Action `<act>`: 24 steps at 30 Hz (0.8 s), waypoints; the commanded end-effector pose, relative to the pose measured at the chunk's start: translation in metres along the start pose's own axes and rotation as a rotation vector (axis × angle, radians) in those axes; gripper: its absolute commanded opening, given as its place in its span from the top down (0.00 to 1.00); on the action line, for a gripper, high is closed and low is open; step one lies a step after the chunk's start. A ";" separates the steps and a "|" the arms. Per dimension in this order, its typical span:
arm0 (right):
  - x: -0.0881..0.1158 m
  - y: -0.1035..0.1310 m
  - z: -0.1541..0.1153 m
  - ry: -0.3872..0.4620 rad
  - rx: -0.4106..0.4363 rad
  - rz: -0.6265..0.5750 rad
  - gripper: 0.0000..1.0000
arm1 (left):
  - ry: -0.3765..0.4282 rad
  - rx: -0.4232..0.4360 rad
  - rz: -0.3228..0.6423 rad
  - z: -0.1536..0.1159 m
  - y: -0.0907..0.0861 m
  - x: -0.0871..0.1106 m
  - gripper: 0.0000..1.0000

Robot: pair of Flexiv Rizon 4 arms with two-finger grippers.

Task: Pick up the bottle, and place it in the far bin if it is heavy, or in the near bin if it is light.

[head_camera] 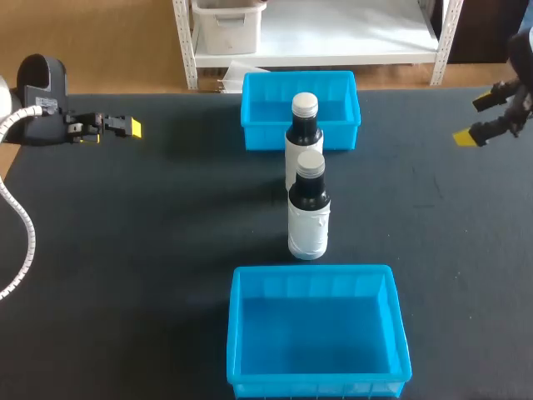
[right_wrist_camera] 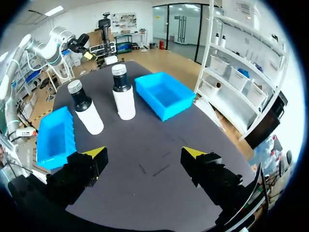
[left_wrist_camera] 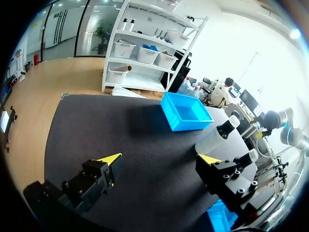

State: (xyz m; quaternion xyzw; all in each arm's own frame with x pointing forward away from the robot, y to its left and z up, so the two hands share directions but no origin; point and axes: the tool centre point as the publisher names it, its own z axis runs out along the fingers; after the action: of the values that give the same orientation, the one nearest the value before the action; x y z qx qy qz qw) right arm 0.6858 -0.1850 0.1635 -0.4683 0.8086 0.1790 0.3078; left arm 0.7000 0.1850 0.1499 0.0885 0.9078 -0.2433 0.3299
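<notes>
Two upright bottles with dark shoulders, white labels and grey caps. Far bottle (head_camera: 303, 133) stands just before far bin (head_camera: 254, 108); near bottle (head_camera: 309, 218) stands between it and near bin (head_camera: 241, 333). Left gripper (left_wrist_camera: 161, 158) and right gripper (right_wrist_camera: 144, 152) both spread, holding nothing, well apart from the bottles.

Black table (head_camera: 125, 250); beyond it, at 12 o'clock, a white shelf (head_camera: 350, 29) stands on wood floor (head_camera: 100, 42) that spreads toward 10 o'clock.

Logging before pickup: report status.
Left pincer, right pincer open, empty. Near dark white-labelled bottle, far bottle upright between far blue plastic bin and near bin. No obstruction.
</notes>
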 end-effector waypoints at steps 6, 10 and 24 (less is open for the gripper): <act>-0.014 0.014 0.015 -0.036 -0.354 -0.392 0.00 | 0.000 0.000 0.000 0.000 0.000 0.000 0.00; -0.023 0.034 0.024 -0.059 -0.373 -0.448 0.00 | 0.000 0.000 0.000 0.000 0.000 0.000 0.00; -0.040 0.086 0.059 -0.093 -0.365 -0.391 0.00 | 0.000 0.000 0.000 0.000 0.000 0.000 0.00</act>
State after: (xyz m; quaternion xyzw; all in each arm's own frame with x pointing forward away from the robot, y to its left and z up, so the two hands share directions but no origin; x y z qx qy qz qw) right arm 0.6489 -0.0912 0.1485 -0.6565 0.6389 0.2884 0.2786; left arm 0.7000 0.1850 0.1499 0.0885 0.9078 -0.2433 0.3299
